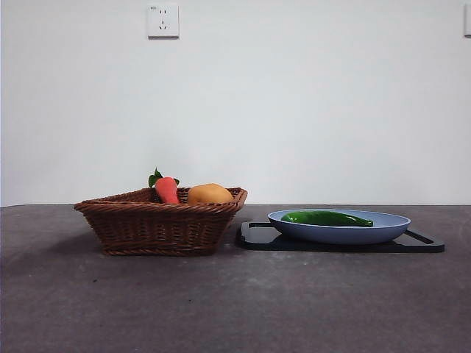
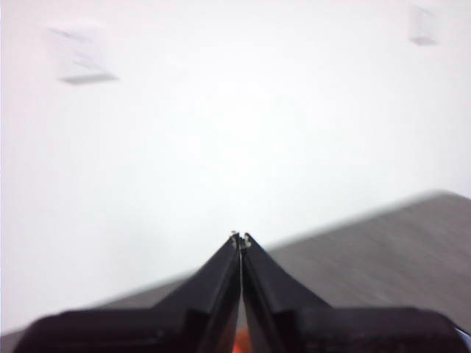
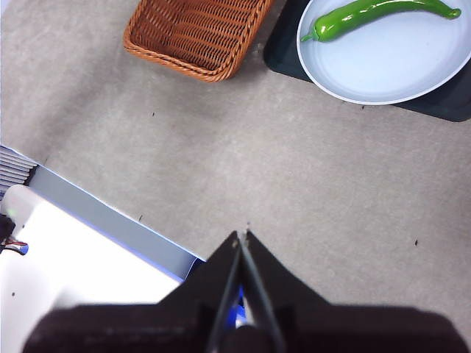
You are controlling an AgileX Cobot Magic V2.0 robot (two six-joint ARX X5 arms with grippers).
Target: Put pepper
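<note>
Front view: pepper (image 1: pixel 327 218), long, slim, glossy dark green, lying flat in a plate (image 1: pixel 390 228) with its long axis running side to side across the picture; one end tapers toward the right of that view, the other, rounder end faces the basket (image 1: pixel 158 228). Right wrist view: same pepper (image 3: pixel 375 14), slightly curved, thicker stem end nearest the basket (image 3: pixel 193 35), thin tip toward the plate's far rim. Plate (image 3: pixel 397 70): shallow, round to oval, smooth pale blue, matte. It sits on a tray (image 1: pixel 423 243), flat, black, rectangular, with rounded corners and a cut-out handle at the end seen on the right of the front view. Basket: woven brown wicker, rectangular, walls flaring outward to a braided rim, standing just beside the tray's end, apart from the plate. Inside it, a carrot (image 1: pixel 166 189), orange-red with green leaves, and beside it a round yellow-orange item (image 1: pixel 210 194); both show only above the rim. Table (image 1: pixel 235 301): dark grey, dull, faintly speckled. Wall behind: plain white, with a socket (image 1: pixel 163 20). Nothing stands over the pepper or between it and the basket. Left gripper (image 2: pixel 241 238): black jaws pressed together at the tips, holding nothing, aimed at the wall above the table's edge. Right gripper (image 3: pixel 242 235): jaws likewise closed and empty, over bare table, well apart from plate and basket.
</note>
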